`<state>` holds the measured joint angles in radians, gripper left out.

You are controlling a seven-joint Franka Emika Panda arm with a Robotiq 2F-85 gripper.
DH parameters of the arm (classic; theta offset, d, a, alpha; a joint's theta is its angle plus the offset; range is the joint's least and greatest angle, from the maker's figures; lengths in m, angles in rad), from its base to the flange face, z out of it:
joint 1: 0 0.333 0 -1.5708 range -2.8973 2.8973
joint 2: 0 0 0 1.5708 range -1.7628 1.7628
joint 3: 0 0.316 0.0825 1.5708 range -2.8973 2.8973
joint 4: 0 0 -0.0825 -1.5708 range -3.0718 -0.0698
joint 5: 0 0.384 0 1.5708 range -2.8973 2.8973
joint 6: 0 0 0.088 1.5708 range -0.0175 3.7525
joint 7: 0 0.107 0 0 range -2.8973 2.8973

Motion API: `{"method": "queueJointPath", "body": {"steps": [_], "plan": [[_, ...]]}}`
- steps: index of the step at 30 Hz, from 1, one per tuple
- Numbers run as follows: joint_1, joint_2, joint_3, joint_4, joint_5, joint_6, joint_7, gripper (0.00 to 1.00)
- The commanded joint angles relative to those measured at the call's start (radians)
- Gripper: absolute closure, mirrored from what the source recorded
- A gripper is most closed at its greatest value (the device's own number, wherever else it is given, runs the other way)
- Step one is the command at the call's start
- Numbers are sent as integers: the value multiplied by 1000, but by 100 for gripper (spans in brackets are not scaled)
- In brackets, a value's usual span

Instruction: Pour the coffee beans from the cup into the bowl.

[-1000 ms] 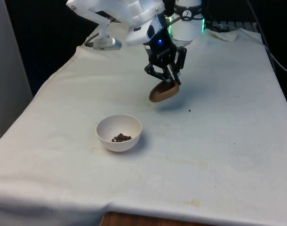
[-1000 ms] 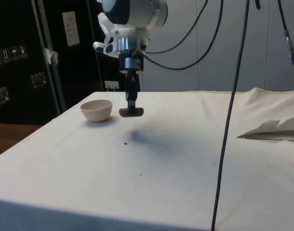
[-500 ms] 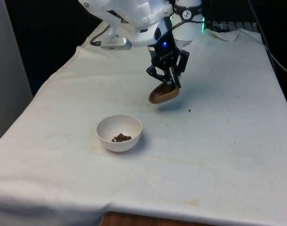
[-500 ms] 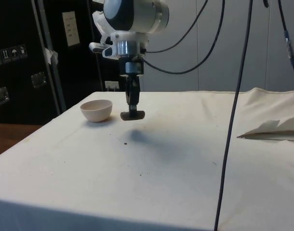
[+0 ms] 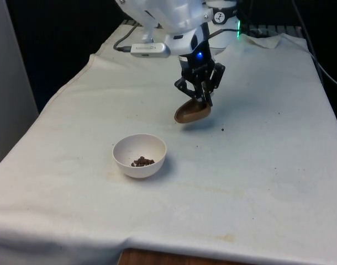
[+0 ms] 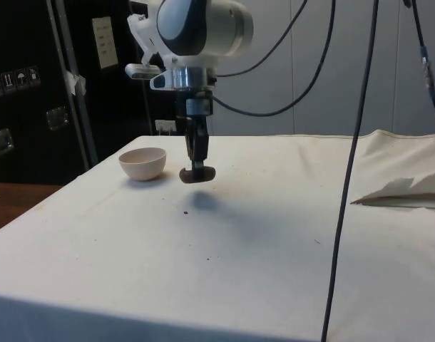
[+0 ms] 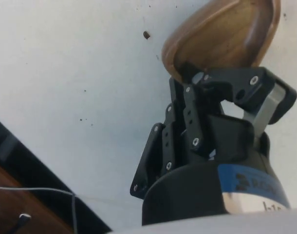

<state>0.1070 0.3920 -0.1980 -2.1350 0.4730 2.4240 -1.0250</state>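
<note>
Your gripper (image 5: 202, 101) is clamped on the wooden cup's (image 5: 191, 112) rim, low over the desk (image 5: 257, 165); beans sit in the bowl (image 5: 139, 156). The thin rim grip could slip, dropping it.

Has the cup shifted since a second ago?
Yes. In the side view the cup has moved slightly lower and farther from the bowl.

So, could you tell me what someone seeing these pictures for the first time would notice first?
Probably the gripper, which holds a brown wooden cup by its rim just above the white cloth; the cup looks empty inside. Next, the white bowl nearer the front view's left, with a small heap of coffee beans in it. A stray bean lies on the cloth by the cup.
</note>
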Motion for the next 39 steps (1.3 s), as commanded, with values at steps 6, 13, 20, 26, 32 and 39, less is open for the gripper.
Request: {"method": "queueJointPath", "body": {"steps": [6,13,20,26,32,39], "plan": [[0,-2,16,-18,-42,41,30,100],[14,-7,22,-47,-114,103,91,100],[15,-7,38,-66,-185,147,149,100],[15,-7,47,-76,-234,172,190,100],[0,-2,73,-78,-282,182,228,100],[17,-5,70,-102,-402,236,336,100]]}}
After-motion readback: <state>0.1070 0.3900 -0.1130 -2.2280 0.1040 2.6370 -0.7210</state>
